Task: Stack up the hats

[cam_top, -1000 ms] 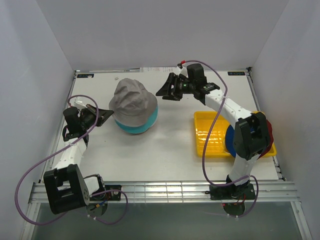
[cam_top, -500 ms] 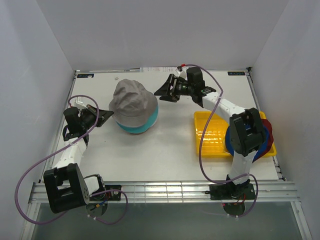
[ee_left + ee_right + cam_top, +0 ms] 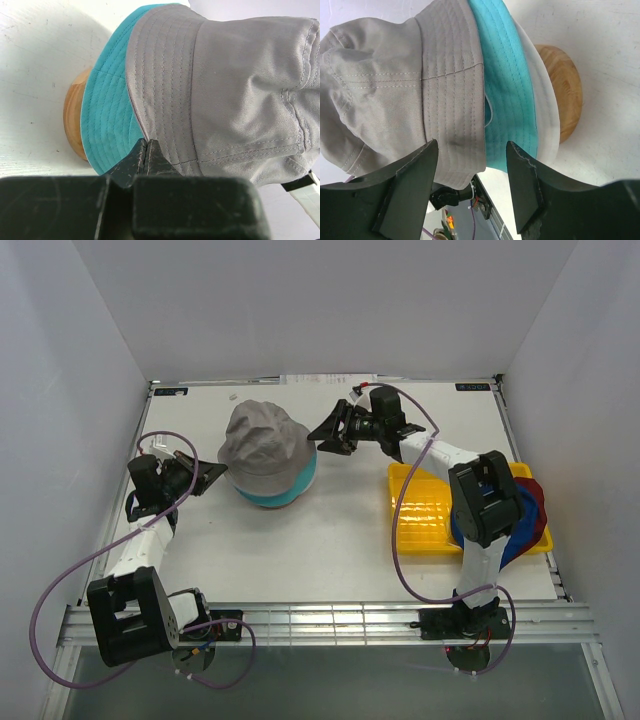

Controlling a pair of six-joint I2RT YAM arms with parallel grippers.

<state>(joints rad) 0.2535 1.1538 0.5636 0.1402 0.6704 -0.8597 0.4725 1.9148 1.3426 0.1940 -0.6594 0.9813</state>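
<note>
In the yellow tray (image 3: 420,502) by the bench's (image 3: 340,540) right edge, a blue hat (image 3: 458,525) and a red hat (image 3: 541,518) are held, partly hidden by the right arm. Bare bench is seen left of it. Farther in, a grey hat (image 3: 262,438) is set over a teal hat (image 3: 285,488) on a wooden stand (image 3: 75,120). The left tool (image 3: 146,149) is pressed together at the grey brim, and the right tool (image 3: 471,146) is spread at the opposite side.

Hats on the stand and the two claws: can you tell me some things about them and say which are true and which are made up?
1. The grey hat sits on top of the teal hat. True.
2. The right claw is shut tight. False: its fingers are spread open beside the grey hat's brim.
3. The two hats rest on a metal bowl. False: they sit on a wooden stand.
4. The left claw is shut, its tips at the brims' edge. True.
</note>
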